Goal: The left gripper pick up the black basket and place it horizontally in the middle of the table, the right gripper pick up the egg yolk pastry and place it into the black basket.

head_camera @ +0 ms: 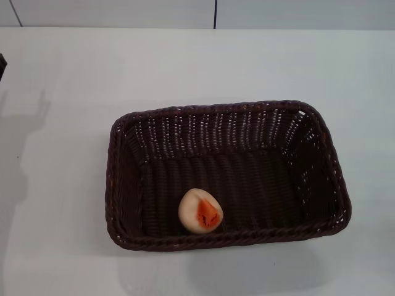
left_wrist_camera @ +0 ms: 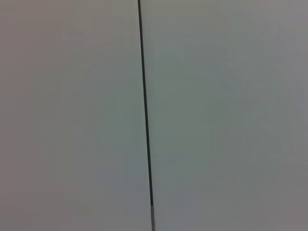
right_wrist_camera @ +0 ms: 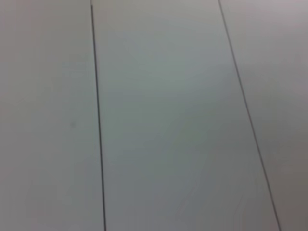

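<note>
The black basket [head_camera: 216, 110] lies flat on the white table [head_camera: 68, 86], its long side running left to right, slightly right of the middle in the head view. The egg yolk pastry [head_camera: 200, 210] rests inside it on the woven floor, close to the near rim and left of the basket's centre, with its orange cut patch facing up. Neither gripper appears in the head view. Both wrist views show only pale panels with thin dark seams.
A small dark sliver [head_camera: 2, 66] pokes in at the head view's left edge; I cannot tell what it is. A soft shadow falls on the table's left side. The table's far edge meets a pale wall [head_camera: 123, 12].
</note>
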